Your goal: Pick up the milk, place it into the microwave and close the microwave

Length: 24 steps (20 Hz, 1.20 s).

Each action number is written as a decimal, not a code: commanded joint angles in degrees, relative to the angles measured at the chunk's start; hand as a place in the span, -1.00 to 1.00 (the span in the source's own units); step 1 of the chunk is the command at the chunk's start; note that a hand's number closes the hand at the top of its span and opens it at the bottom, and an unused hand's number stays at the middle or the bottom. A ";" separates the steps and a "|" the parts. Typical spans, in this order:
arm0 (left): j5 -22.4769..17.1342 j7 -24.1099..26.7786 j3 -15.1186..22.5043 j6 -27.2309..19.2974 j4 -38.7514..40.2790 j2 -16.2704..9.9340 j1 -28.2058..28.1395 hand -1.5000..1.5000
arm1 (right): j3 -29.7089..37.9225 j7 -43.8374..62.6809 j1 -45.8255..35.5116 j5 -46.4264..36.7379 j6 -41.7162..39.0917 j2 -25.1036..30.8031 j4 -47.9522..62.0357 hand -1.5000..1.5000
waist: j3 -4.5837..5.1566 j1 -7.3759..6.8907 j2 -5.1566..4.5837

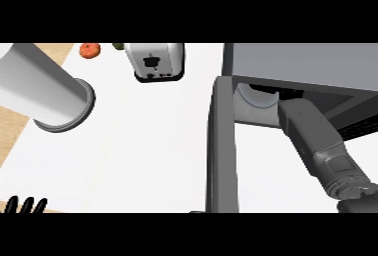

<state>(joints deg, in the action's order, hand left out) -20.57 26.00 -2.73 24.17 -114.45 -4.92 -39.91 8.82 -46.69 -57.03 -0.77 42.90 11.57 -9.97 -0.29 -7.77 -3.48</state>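
While one microwave (310, 62) stands open, the left hand (26, 205) rests, fingers relaxed.

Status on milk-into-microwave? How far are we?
Not done yet, but no milk on the counter. In hand: right forearm reaches inside the open microwave, beside a pale shape, the turntable plate. To do: withdraw, close the door. Left hand rests lower left.
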 commanded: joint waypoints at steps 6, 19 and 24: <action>-0.38 -0.71 -0.14 0.87 1.72 -0.98 2.17 -1.00 | 0.93 -1.61 -1.31 -1.16 10.50 0.28 1.16 1.00 | -0.02 -0.96 -0.68; 1.38 -0.96 0.69 0.31 2.51 -0.68 3.97 -1.00 | -10.47 16.08 -0.93 -13.90 13.80 -0.33 8.86 -1.00 | -0.03 -3.39 -0.73; 2.06 -0.83 -0.37 -0.01 3.20 -1.25 4.31 -1.00 | -11.10 15.78 -2.33 -14.53 8.87 -1.24 9.41 -1.00 | -0.09 -3.34 -0.87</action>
<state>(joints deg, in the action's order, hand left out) -19.09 25.22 -2.78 24.31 -112.16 -5.97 -35.58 -1.29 -30.88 -57.76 -14.33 56.41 11.51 -1.06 -0.19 -11.09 -4.51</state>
